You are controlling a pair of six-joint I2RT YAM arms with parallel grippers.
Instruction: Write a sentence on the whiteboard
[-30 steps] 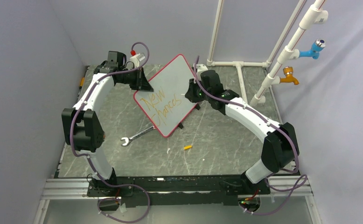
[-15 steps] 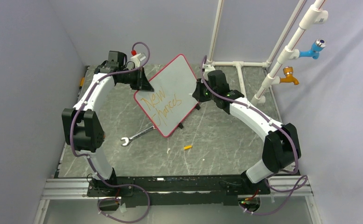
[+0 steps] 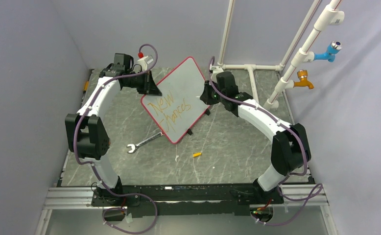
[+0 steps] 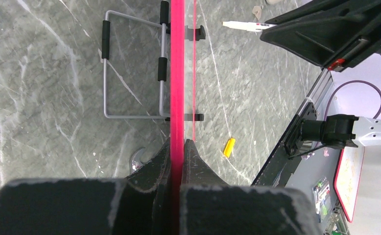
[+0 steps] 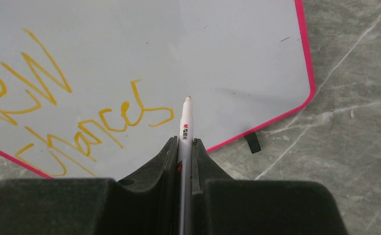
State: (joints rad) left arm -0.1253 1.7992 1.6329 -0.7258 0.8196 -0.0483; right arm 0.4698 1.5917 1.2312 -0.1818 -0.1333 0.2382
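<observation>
Now | whiteboard | orange sentence: "New chances" | marker: "M&G"

The table is a grey, marble-veined slab with a metal rail along its near edge and white pipe framing standing at its far right corner. The whiteboard stands tilted around the centre of the slab, with small black feet and a grey wire stand beneath it. Near its left lower edge a silver wrench lies flat, and further right, toward the near side, lie a short yellow-orange cap and a small white fleck.
</observation>
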